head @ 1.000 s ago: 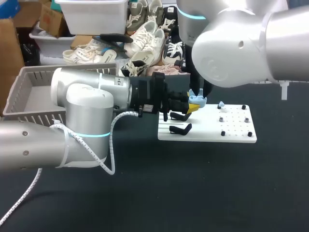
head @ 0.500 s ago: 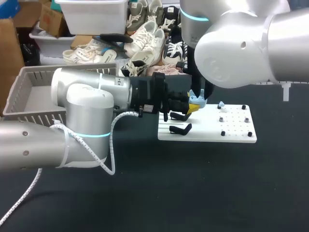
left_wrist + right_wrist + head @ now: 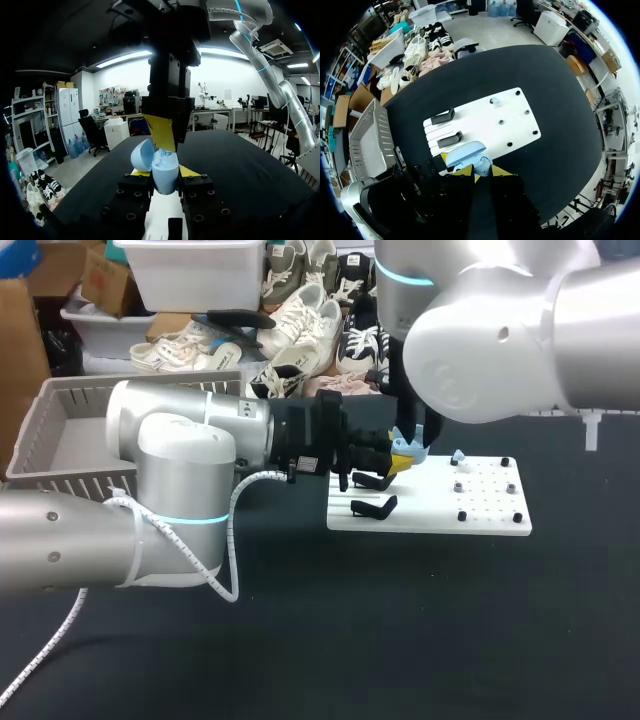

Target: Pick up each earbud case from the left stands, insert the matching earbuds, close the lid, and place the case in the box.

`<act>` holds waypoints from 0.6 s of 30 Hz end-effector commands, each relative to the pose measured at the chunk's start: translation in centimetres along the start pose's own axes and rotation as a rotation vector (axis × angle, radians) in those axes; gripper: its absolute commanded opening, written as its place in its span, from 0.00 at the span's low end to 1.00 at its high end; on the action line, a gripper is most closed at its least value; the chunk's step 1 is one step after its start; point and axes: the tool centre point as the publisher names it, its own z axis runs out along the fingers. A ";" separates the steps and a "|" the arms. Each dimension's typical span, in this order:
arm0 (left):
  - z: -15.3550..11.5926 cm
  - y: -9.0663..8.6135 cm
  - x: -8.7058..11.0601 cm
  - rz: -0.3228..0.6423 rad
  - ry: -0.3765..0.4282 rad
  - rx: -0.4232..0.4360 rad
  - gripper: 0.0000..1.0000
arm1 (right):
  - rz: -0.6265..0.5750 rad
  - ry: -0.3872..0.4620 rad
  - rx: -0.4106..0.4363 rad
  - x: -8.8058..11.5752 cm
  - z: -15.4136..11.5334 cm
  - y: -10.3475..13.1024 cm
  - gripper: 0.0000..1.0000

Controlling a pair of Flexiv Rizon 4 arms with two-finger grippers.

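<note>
My left gripper (image 3: 401, 457) (image 3: 161, 173) is shut on a light blue earbud case (image 3: 404, 446) (image 3: 165, 172) and holds it above the near left part of the white board (image 3: 430, 512). The lid (image 3: 141, 155) stands open. My right gripper (image 3: 411, 436) (image 3: 481, 172) comes down from above, its yellow tips close together at the case's open cup (image 3: 468, 156), shut on an earbud that is mostly hidden. A second light blue earbud (image 3: 458, 456) (image 3: 495, 101) sits on a peg of the board. Two black stands (image 3: 372, 507) (image 3: 451, 139) are bare.
A grey slatted basket (image 3: 55, 400) (image 3: 379, 135) stands at the table's left, behind my left arm. Small black pegs (image 3: 462, 515) dot the right half of the board. Dark tabletop lies in front of the board.
My right arm has hardly moved above the case. The left arm and the case have kept still.
</note>
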 end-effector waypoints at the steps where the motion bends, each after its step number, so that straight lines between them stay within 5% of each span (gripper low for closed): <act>1: -0.1 0.0 0.1 0.001 -0.002 -0.004 0.00 | -0.001 0.000 0.001 0.0 0.1 0.0 0.00; 6: -0.1 0.0 0.1 0.001 -0.002 -0.004 0.00 | -0.002 0.006 0.003 0.0 0.2 0.0 0.02; 8: -0.1 0.0 0.1 0.001 -0.002 -0.004 0.00 | -0.003 0.009 0.004 0.0 0.3 0.0 0.24; 11: -0.1 0.0 0.1 0.001 -0.002 -0.004 0.00 | -0.005 0.011 0.001 0.0 0.3 -0.2 0.39; 18: -0.1 0.0 0.1 0.001 -0.002 -0.004 0.00 | -0.012 -0.008 -0.022 0.4 -0.6 -0.8 0.44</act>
